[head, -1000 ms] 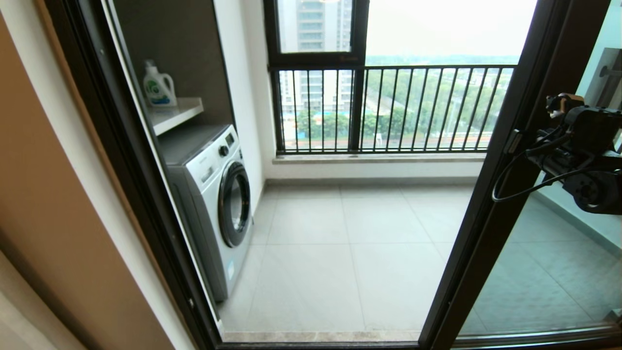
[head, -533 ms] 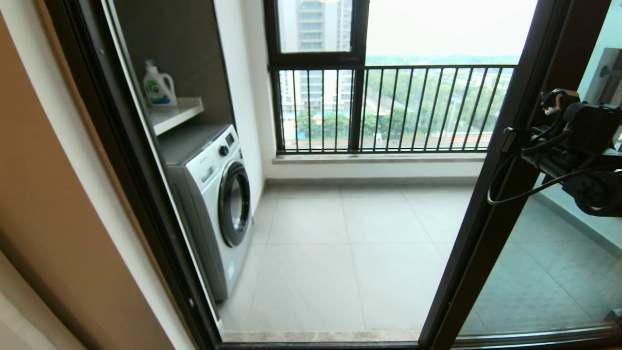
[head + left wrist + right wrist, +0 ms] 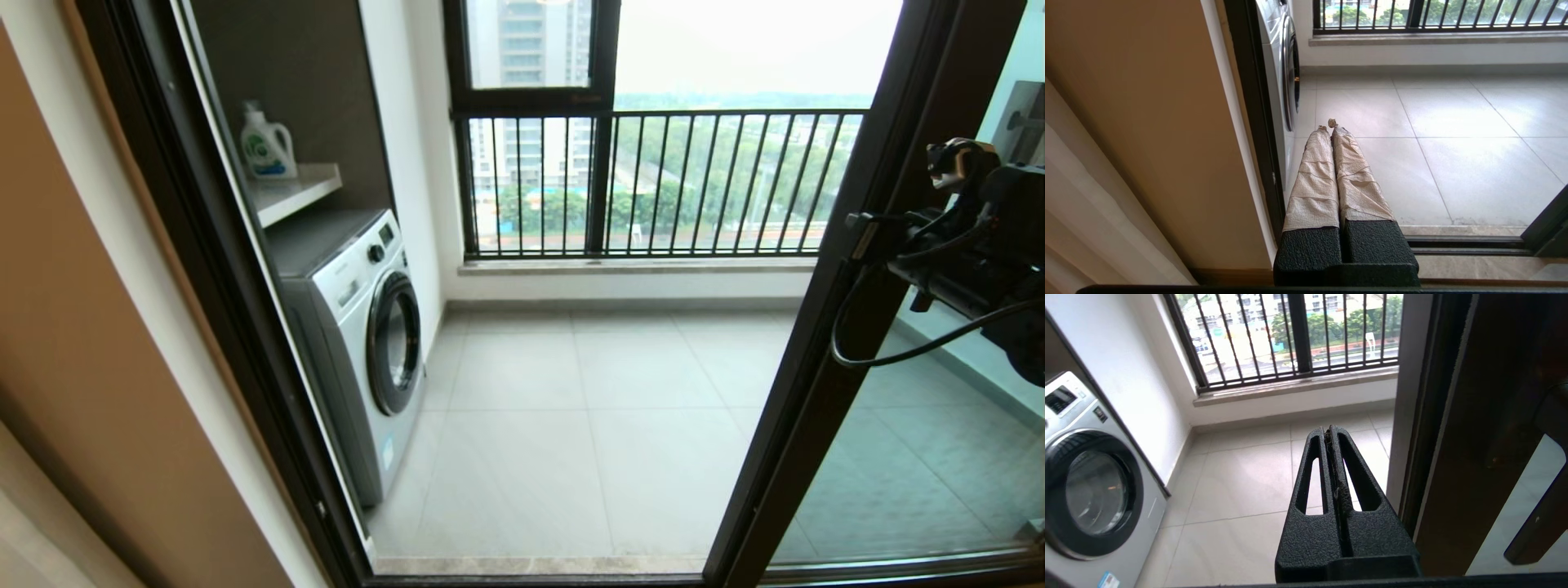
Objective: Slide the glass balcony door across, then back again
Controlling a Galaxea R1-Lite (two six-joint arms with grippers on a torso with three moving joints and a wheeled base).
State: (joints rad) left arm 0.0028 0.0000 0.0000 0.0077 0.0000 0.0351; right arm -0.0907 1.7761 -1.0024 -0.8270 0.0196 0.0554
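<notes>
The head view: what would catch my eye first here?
Probably the glass balcony door at the right, slid open onto a tiled balcony, with the right gripper, fingers shut, beside its dark frame. Then the washing machine at the left, a detergent bottle on the shelf above.

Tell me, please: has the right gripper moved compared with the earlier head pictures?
Yes. The right gripper, shut, has shifted slightly left and upward against the glass balcony door frame, whose edge has not moved; its tip now overlaps the frame.
</notes>
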